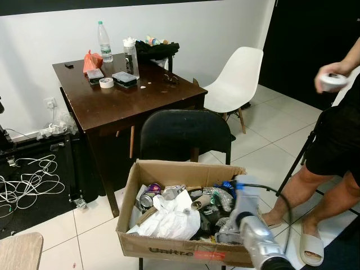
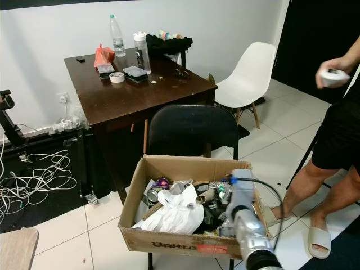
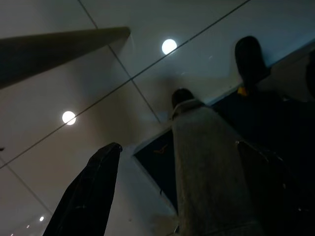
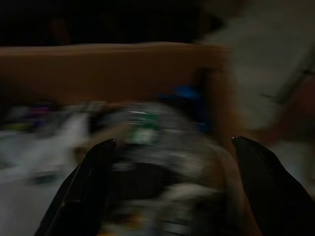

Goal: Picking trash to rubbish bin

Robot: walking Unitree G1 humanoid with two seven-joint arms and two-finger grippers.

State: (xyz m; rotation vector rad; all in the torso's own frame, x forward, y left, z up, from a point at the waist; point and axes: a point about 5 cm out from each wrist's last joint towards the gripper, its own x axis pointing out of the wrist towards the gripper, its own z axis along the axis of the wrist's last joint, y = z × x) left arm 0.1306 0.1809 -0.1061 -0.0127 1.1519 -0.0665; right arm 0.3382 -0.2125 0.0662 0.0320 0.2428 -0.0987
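Right wrist view: the right gripper has its two black fingers spread wide apart with nothing between them; it hangs just above the trash at the right end of the cardboard box; the picture is blurred, so the crumpled, clear-looking item directly below the fingers is probably a crushed plastic bottle, though this cannot be confirmed. In the left eye view the silver right arm reaches in over the box's right front corner; the box stands on the seat of a black chair and is loaded with trash: a white plastic bag at centre front, a crushed can toward the left, a cardboard tube mid-box, and a blue item by the right wall, close to the arm.

Left wrist view: the left gripper points down at floor tiles, its fingers parted; a pale upright object stands between them, and contact cannot be judged in the dim light.

Just behind the box stands the black chair's back; behind that, a dark wooden table carrying a water bottle, a roll of tape and an orange bag; a white chair stands to the table's right; a person in black shorts and sandals stands at far right, holding a white roll.
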